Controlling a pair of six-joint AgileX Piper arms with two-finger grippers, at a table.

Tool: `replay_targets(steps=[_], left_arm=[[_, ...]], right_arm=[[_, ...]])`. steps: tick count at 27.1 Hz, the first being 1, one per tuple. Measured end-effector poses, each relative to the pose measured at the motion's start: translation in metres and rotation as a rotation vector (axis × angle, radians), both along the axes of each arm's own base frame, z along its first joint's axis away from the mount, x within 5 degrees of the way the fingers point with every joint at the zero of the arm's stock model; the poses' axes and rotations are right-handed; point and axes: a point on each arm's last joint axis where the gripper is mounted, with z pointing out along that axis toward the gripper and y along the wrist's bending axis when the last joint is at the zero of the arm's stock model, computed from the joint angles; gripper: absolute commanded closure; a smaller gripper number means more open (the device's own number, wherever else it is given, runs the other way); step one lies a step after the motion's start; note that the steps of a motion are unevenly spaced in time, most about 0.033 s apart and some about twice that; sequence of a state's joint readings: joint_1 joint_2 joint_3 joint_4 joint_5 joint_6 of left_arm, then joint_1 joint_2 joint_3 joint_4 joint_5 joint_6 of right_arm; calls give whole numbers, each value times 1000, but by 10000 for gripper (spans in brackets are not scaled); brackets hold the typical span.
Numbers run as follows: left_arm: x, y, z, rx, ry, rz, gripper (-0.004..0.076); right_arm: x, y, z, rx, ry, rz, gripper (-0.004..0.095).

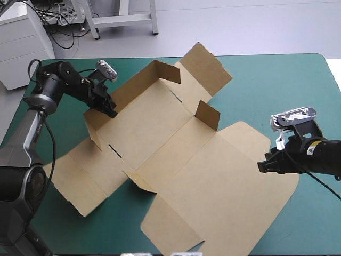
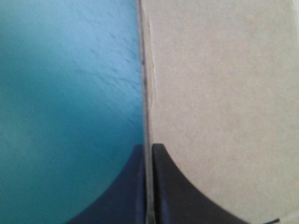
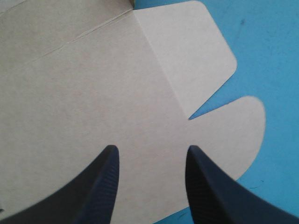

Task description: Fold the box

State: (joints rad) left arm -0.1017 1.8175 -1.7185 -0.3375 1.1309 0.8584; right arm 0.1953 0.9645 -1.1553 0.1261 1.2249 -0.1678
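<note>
Firmly, my left gripper [image 1: 110, 110] clamps one wall [image 1: 130, 85] of the box [image 1: 160, 128] upright; my right gripper [image 3: 150, 154] hovers spread over its lid [image 3: 84, 84].

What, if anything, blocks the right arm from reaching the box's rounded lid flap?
Likely nothing, so yes. The right gripper sits over the box at its right edge, jaws open; the rounded flap lies flat just ahead, bare board between. The left gripper is shut on a raised wall, well clear.
</note>
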Motion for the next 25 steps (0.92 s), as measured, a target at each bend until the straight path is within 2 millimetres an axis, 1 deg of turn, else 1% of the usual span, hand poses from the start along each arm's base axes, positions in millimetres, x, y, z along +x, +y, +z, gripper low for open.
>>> replay_targets(steps=[2, 5, 9, 12, 16, 20, 23, 25], left_arm=[[11, -16, 7, 75, -124, -96, 756], [22, -42, 10, 161, -281, -264, 756], [26, -62, 10, 209, -403, -369, 756], [26, -80, 14, 253, -505, -458, 756], [19, -110, 19, 315, -639, -612, 756], [5, -135, 26, 346, -710, -699, 756], [-10, -145, 32, 365, -731, -720, 757], [-21, -147, 34, 371, -737, -703, 756]], right_arm=[[0, 0, 0, 7, 2, -1, 499], [0, 2, 0, 23, 5, 4, 499], [-1, 3, 1, 42, 9, 8, 498], [-1, 3, 1, 50, 13, -4, 498], [2, -1, 1, 18, -10, -53, 498], [5, -11, 1, -64, -40, -114, 498], [5, -15, 1, -106, -48, -137, 498], [5, -16, 1, -110, -50, -144, 498]])
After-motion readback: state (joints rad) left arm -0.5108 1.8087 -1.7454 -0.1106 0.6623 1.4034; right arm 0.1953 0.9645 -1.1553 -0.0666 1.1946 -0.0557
